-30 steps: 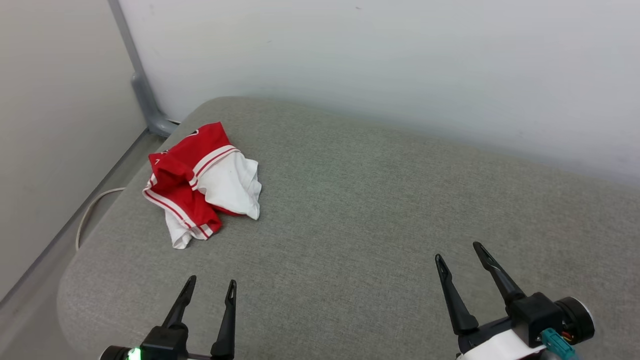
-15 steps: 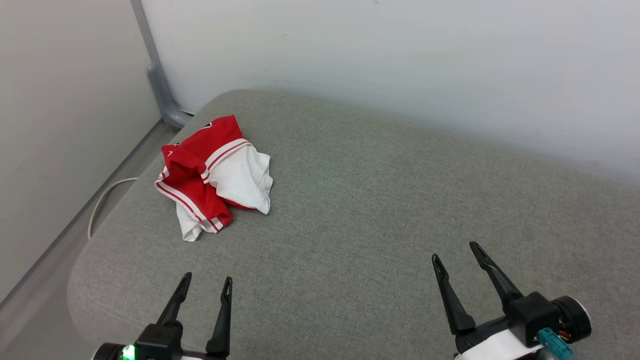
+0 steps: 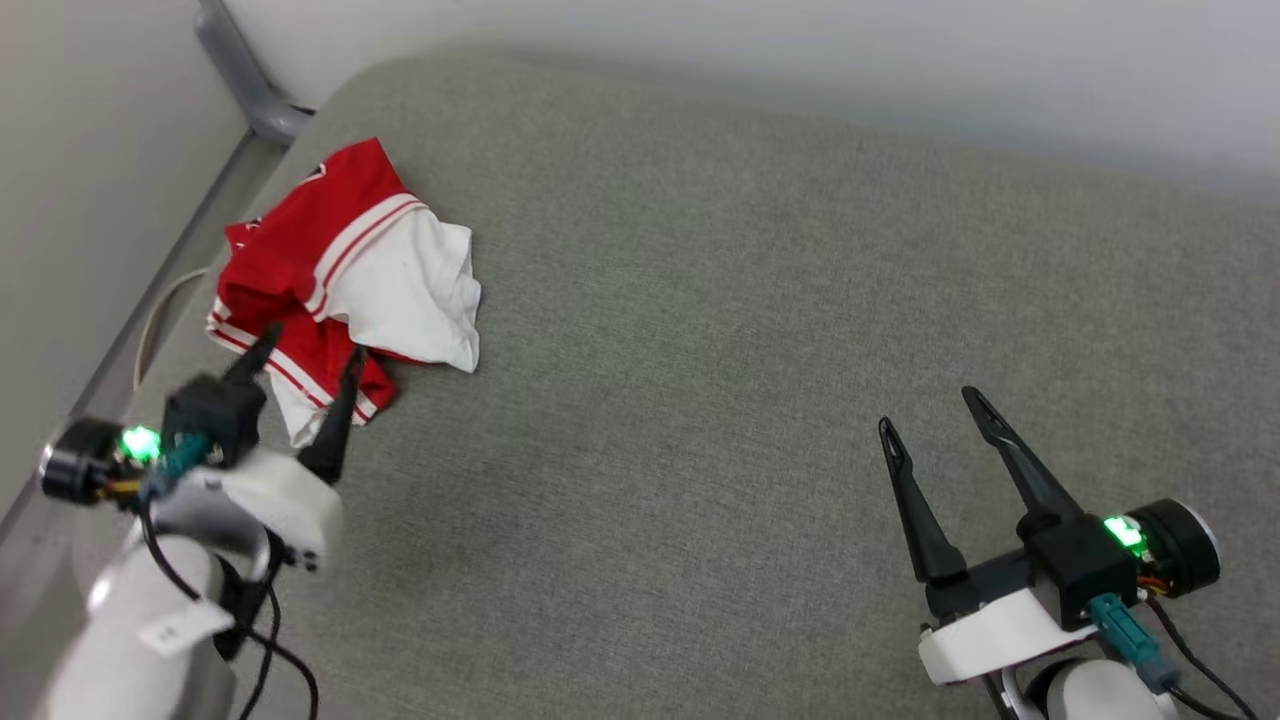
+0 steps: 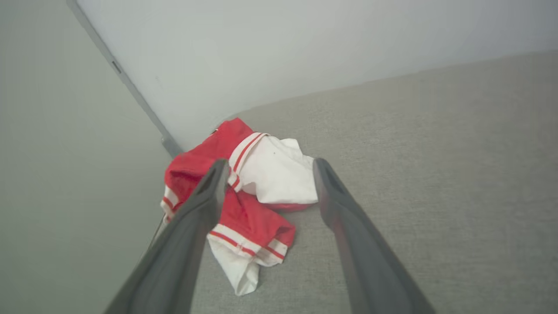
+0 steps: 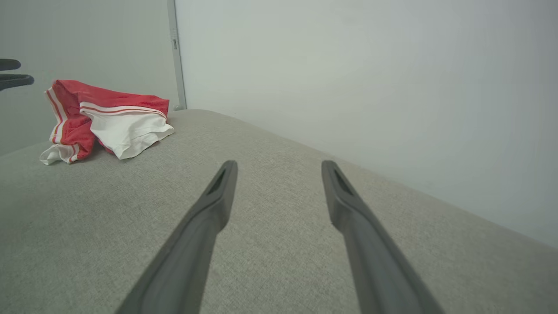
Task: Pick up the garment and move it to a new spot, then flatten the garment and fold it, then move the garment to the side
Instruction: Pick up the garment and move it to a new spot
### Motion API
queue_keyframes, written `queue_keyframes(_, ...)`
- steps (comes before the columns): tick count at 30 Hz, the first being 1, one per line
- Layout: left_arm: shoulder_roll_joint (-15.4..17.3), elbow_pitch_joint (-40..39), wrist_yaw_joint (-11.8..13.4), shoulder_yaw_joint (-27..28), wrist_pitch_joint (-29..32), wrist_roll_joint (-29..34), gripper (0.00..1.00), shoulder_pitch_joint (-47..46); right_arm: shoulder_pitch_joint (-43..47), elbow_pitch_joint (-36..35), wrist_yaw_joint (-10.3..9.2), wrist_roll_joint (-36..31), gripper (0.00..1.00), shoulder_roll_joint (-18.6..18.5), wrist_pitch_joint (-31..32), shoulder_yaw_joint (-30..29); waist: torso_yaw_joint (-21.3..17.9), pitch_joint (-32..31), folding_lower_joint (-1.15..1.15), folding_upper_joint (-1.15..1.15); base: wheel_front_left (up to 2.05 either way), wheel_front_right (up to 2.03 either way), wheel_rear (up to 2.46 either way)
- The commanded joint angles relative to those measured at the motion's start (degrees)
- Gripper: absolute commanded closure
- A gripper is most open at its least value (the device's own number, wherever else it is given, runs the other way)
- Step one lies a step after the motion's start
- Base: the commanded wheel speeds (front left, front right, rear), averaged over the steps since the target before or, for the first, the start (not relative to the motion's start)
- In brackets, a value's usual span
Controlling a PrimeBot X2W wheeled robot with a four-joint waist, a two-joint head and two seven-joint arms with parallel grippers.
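Hovering spread wide, your left fingers (image 3: 335, 420) frame the garment (image 3: 340, 270), crumpled at their tips near the cushion's (image 3: 700, 300) corner. Your right fingers (image 3: 920, 520) gape empty, well apart from it. Expect soft, light, floppy cloth: pinch the bunched red hem between the left tips.

One garment (image 3: 400, 290), two pincers, left pincer (image 3: 314, 340) and right pincer (image 3: 927, 409), one cushion (image 3: 700, 300), one grey pipe (image 3: 245, 85)

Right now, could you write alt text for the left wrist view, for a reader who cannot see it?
A crumpled red and white shirt lies near the corner of a grey cushion, beside a pale wall. The left gripper points at it with its two dark fingers spread open.
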Motion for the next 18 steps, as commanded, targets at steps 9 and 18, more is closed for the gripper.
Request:
queue_keyframes(9,16.9,4.01,-0.04,-14.19,18.39,-19.4,0.0,-18.92,-4.52,-2.45,-0.06,-2.84,0.0,-0.04,-0.12,-0.56,-4.63,12.86,0.0,0.0,0.0,0.0,0.0)
queue_keyframes(18,26.0,8.4,-0.04,-24.55,34.17,-40.2,0.0,-29.84,-7.12,-4.5,-0.06,-3.11,0.0,-0.02,-0.13,-0.87,-8.16,18.76,0.0,0.0,0.0,0.0,0.0)
